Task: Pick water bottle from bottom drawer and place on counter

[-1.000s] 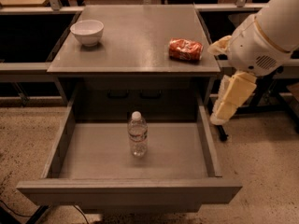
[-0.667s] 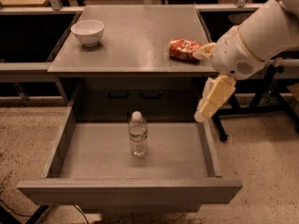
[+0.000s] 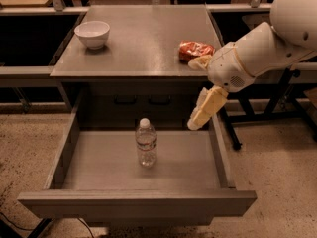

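The water bottle (image 3: 146,143), clear with a white cap, stands upright near the middle of the bottom drawer (image 3: 99,170), which is pulled fully open. Above it is the grey counter (image 3: 138,48). My gripper (image 3: 196,123) hangs from the white arm over the drawer's right rear corner, pointing down, to the right of the bottle and apart from it. Nothing is seen held in it.
A white bowl (image 3: 92,33) sits on the counter's back left. A red snack bag (image 3: 194,49) lies at the counter's right edge, just above my wrist. Two dark-handled drawer fronts (image 3: 141,100) sit behind the open drawer. A dark stand (image 3: 277,103) is on the right.
My arm has swung left, bringing the gripper from outside the drawer's right wall to over its right rear corner. The bottle has not moved.
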### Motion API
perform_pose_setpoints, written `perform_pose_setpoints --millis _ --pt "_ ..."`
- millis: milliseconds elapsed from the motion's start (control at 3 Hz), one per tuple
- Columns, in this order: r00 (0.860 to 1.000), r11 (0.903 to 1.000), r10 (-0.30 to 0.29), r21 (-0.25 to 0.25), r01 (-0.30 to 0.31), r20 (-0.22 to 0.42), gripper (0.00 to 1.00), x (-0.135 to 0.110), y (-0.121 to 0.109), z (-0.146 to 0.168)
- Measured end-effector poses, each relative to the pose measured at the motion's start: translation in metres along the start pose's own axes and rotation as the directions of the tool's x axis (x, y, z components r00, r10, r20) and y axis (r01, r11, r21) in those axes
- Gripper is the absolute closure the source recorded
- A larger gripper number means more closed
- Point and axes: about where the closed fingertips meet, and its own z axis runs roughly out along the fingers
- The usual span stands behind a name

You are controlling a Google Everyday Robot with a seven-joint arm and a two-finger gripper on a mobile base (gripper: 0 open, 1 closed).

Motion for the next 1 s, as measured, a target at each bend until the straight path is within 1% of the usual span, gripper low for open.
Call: perform_pose_setpoints --millis 333,667,1000 --pt "1.0 1.0 0.001 -0.009 -0.001 0.029 0.0 -0.002 -0.001 0.034" --pt "1.0 0.9996 -0.009 -0.026 0.01 0.021 0.0 -0.002 0.003 0.069" --pt "1.0 0.998 -0.006 -0.063 0.006 0.004 0.0 0.003 0.003 0.102"
